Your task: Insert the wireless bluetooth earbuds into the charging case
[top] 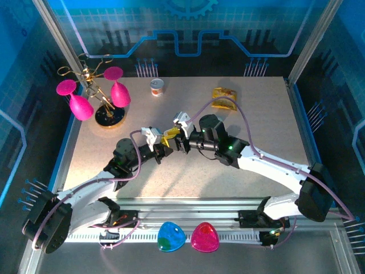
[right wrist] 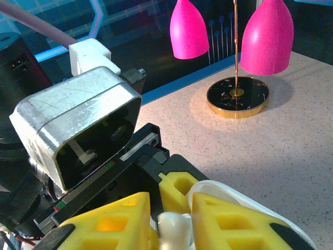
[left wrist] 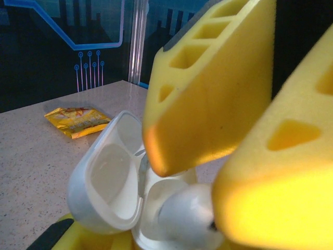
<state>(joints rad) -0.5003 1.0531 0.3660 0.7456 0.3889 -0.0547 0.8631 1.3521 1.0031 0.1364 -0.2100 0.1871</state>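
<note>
A white earbud sits, as far as the blur allows, pinched between the yellow pads of the right gripper, directly over the open white charging case. The left gripper clamps that case at table centre. Print on the yellow packet at 1 o'clock is unreadable. Bare tabletop stretches toward 3 o'clock, and the gold rack of pink glasses stands near the 10 o'clock edge.
</note>
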